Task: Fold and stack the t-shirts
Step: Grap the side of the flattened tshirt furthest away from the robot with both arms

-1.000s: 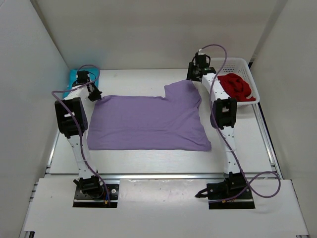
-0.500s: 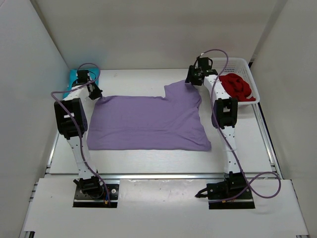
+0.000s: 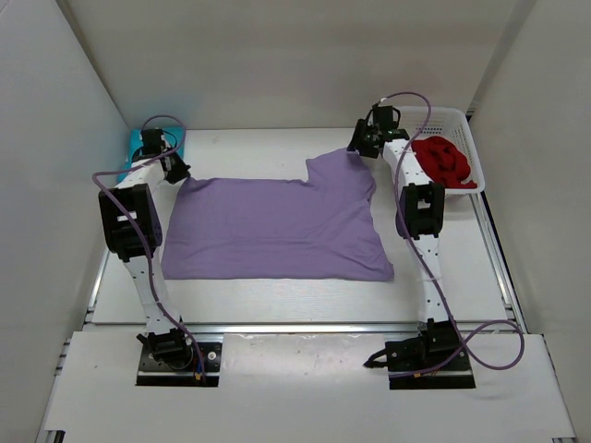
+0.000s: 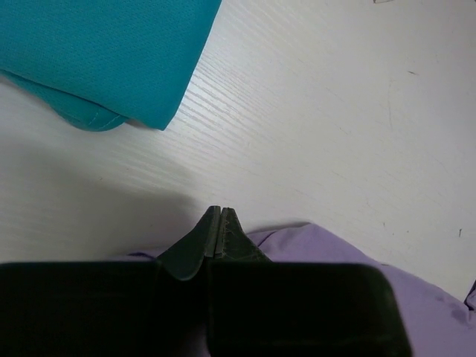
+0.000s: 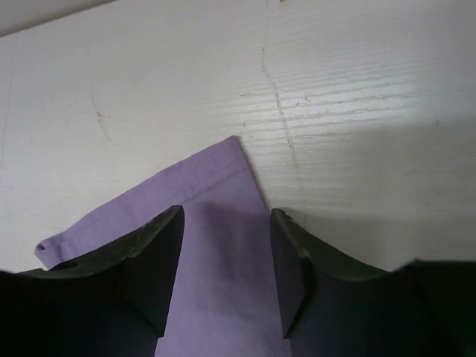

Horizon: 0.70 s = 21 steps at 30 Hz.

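Note:
The lavender t-shirt (image 3: 277, 226) lies spread flat across the middle of the table. My left gripper (image 3: 178, 173) sits at its far left corner. In the left wrist view that gripper (image 4: 217, 214) is shut, and the purple cloth (image 4: 335, 253) meets the fingers just behind the tips. My right gripper (image 3: 358, 148) hovers over the shirt's far right corner. It stands open (image 5: 226, 216), and the hemmed corner (image 5: 216, 186) lies flat on the table between and below the fingers. The teal t-shirt (image 3: 136, 143) (image 4: 97, 52) lies folded at the far left. The red t-shirt (image 3: 443, 159) is bunched in the basket.
A white lattice basket (image 3: 434, 113) stands at the far right corner, right beside the right arm. White walls close in the table on the left, back and right. Bare white tabletop (image 3: 259, 152) shows behind the shirt and along its near edge.
The right gripper has opened wider and come down a little over the shirt's far right corner, which now lies flat. The left gripper stays shut and has barely moved.

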Tool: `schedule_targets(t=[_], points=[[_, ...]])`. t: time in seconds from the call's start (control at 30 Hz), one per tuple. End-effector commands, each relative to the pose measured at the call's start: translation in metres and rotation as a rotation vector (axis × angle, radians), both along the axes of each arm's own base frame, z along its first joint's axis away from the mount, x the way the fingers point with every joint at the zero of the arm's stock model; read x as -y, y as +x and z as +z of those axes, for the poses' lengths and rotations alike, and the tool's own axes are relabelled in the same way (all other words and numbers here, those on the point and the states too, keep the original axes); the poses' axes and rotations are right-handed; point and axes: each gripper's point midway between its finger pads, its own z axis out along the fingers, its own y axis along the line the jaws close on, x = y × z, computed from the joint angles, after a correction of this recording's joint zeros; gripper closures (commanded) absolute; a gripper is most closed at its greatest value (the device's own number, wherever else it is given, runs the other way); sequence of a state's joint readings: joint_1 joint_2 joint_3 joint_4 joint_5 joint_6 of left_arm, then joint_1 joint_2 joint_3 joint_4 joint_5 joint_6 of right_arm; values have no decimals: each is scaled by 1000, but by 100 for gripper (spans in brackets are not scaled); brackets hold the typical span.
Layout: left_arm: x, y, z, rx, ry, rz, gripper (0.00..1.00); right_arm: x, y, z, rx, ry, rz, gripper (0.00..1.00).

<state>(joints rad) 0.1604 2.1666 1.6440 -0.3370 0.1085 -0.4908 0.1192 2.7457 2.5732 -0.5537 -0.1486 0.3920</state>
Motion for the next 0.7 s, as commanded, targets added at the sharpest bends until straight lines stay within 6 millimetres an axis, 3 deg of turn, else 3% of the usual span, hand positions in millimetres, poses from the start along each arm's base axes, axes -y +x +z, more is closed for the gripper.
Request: schedule_targets(t=[0.0, 0.03, 0.23, 0.37, 0.47, 0.5, 0.53, 0.57, 0.67], points=[[-4, 5, 37, 81, -2, 4, 100, 15, 5, -1, -11, 69, -30, 53], [-2, 5, 37, 79, -12, 1, 100, 11, 0, -10, -38, 92, -9, 55], [2, 5, 34, 72, -7, -5, 100, -3, -7, -14, -70, 176, 46, 70], [1, 6, 39, 87, -6, -3, 100, -12, 1, 4, -13, 168, 64, 88], [0, 6, 41, 92, -6, -3, 100, -15, 6, 19, 29, 193, 79, 88], [0, 6, 42, 96, -14, -2, 100, -18, 7, 23, 38, 191, 79, 89], [0, 5, 44, 97, -12, -2, 100, -18, 6, 22, 36, 186, 86, 98], [0, 5, 41, 95, -10, 1, 100, -20, 3, 17, 21, 179, 88, 99], [-5, 4, 41, 98, -14, 8, 100, -24, 2, 31, 32, 159, 95, 100]])
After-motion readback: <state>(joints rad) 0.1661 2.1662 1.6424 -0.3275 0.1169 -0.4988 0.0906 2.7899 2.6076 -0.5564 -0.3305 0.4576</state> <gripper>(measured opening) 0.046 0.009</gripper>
